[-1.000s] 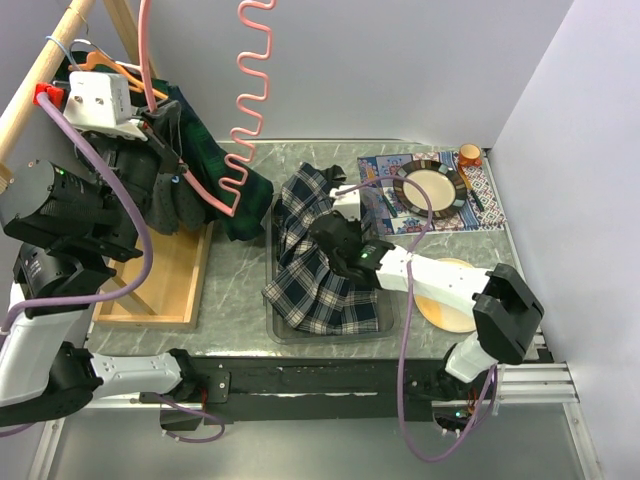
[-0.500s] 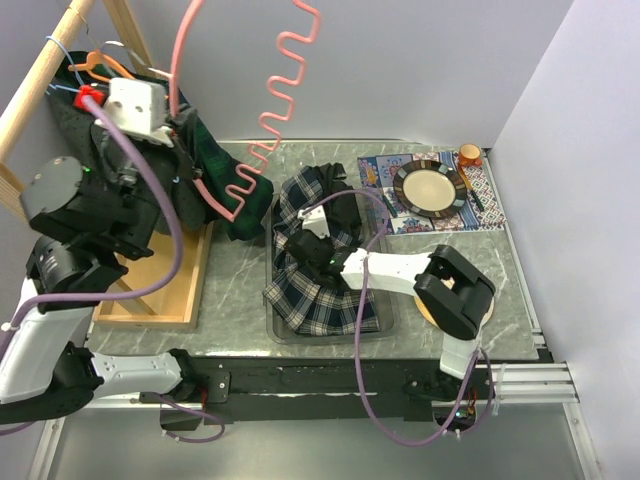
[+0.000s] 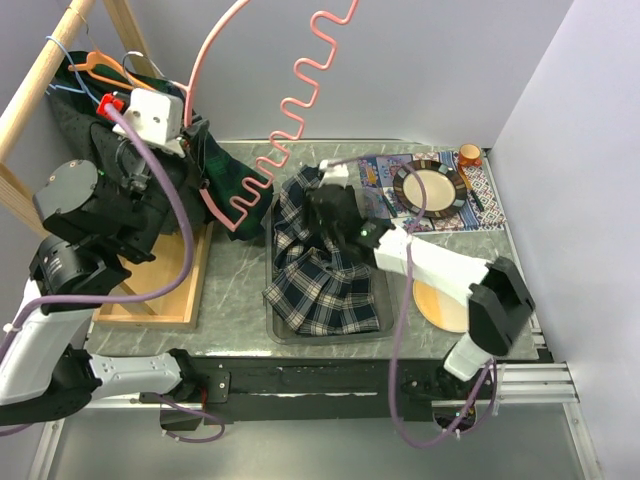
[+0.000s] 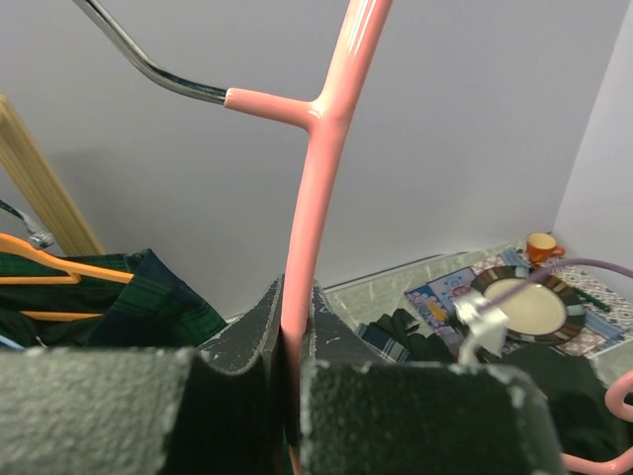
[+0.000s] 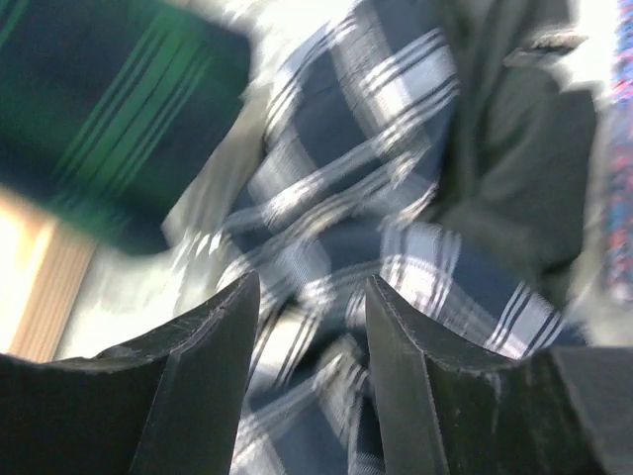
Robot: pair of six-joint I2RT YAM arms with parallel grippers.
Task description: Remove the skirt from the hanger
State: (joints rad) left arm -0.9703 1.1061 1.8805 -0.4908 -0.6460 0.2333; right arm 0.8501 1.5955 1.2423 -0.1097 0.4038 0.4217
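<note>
A navy and white plaid skirt (image 3: 318, 272) lies bunched in a grey tray (image 3: 273, 325). It also shows blurred under the right wrist view (image 5: 376, 188). My right gripper (image 3: 327, 203) hovers over the skirt's far end, its jaws open and empty (image 5: 312, 287). My left gripper (image 3: 197, 160) is shut on a pink hanger with a wavy bar (image 3: 296, 72) and holds it high above the table's left side. In the left wrist view the pink rod (image 4: 318, 188) runs up from between my shut fingers (image 4: 294, 302). No cloth shows on the pink hanger.
A wooden rack at the left carries a dark green plaid garment (image 3: 228, 180) and an orange hanger (image 3: 98, 62); its base tray (image 3: 150, 285) lies on the table. At the far right, a plate (image 3: 428, 187) sits on a placemat beside an orange cup (image 3: 468, 153). A yellow plate (image 3: 440, 302) lies nearer.
My left gripper has raised the pink hanger and swung it right. My right gripper has moved from the skirt's middle toward the tray's far end, open.
</note>
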